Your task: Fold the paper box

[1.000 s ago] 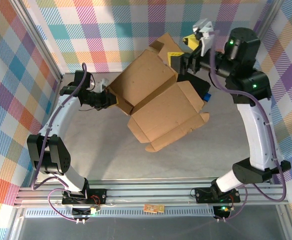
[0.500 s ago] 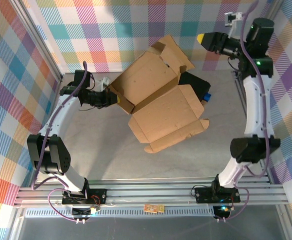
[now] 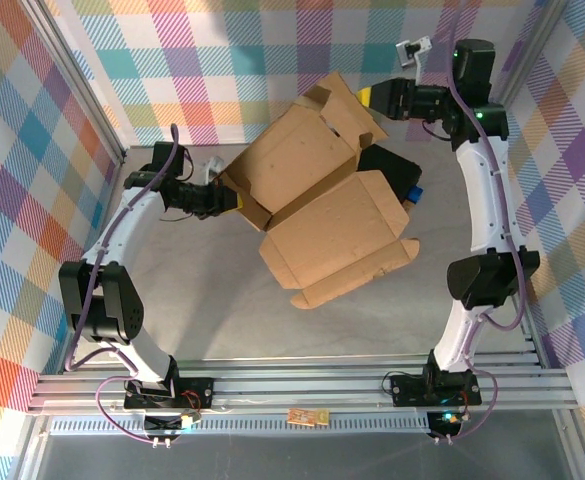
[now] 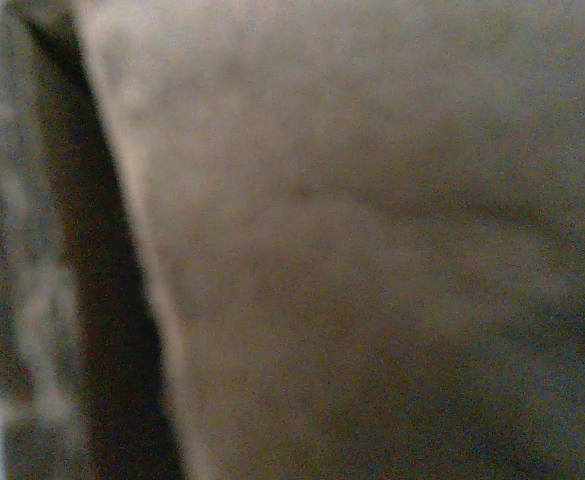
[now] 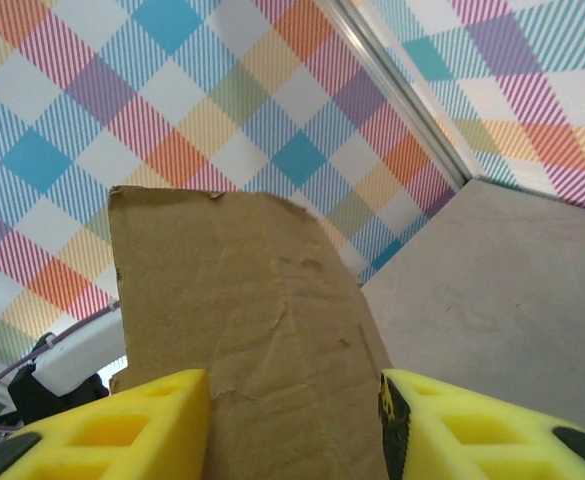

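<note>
The paper box (image 3: 317, 205) is brown corrugated cardboard, half folded, tilted up above the table. My left gripper (image 3: 230, 200) is shut on the box's left corner. In the left wrist view, blurred cardboard (image 4: 352, 250) lies right against the lens and hides the fingers. My right gripper (image 3: 368, 97) is high at the back, its yellow tips at the box's upright back flap (image 3: 350, 103). In the right wrist view that flap (image 5: 242, 300) stands face-on between and beyond the spread yellow fingers (image 5: 122, 430), and my right gripper (image 5: 294, 400) is open.
A black case (image 3: 394, 168) with a blue part (image 3: 413, 193) lies under the box's right side. Plaid walls (image 3: 222, 60) and metal frame posts (image 3: 82, 90) enclose the grey table (image 3: 202, 300). A rail (image 3: 302, 385) with both arm bases runs along the near edge.
My right arm lifted off the box's back edge, swung up and right, then came back left to the upright flap with narrower jaws. The left gripper and box barely moved.
</note>
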{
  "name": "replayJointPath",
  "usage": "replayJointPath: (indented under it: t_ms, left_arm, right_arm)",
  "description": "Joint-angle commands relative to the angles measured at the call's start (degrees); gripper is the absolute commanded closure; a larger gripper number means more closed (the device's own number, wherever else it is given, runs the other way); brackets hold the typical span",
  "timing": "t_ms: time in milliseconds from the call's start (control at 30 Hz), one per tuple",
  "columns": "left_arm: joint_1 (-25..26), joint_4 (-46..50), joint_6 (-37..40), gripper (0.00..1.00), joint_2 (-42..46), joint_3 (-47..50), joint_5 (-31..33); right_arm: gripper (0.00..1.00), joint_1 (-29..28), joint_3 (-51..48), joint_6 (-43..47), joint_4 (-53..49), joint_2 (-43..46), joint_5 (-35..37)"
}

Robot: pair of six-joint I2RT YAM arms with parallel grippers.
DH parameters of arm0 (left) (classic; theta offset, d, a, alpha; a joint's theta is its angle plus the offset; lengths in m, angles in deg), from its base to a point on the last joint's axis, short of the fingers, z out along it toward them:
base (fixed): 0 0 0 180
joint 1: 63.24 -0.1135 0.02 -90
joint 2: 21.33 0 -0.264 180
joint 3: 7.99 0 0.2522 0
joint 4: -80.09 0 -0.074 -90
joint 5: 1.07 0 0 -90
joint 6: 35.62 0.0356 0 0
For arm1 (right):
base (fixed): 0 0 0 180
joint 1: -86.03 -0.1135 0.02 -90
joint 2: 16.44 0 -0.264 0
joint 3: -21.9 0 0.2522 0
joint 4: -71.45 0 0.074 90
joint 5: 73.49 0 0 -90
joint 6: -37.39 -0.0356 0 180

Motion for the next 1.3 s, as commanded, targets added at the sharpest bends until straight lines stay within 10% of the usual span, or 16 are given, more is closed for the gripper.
replayJointPath:
  t_ms: [0,733,1267]
  left_arm:
    - [-0.60,1.43,1.34,1.00,-0.27,-2.01,-3.28]
    - [-0.63,2.34,1.48,1.00,0.85,-2.70,-3.64]
    - [-0.64,2.67,1.56,1.00,2.51,-2.18,-3.36]
  right_arm:
    - [0.52,-0.91,2.29,5.91,-5.22,0.95,0.36]
    - [0.47,-10.98,3.09,25.07,-20.73,3.77,21.00]
    - [0.35,-22.52,1.15,38.27,-20.62,5.81,55.35]
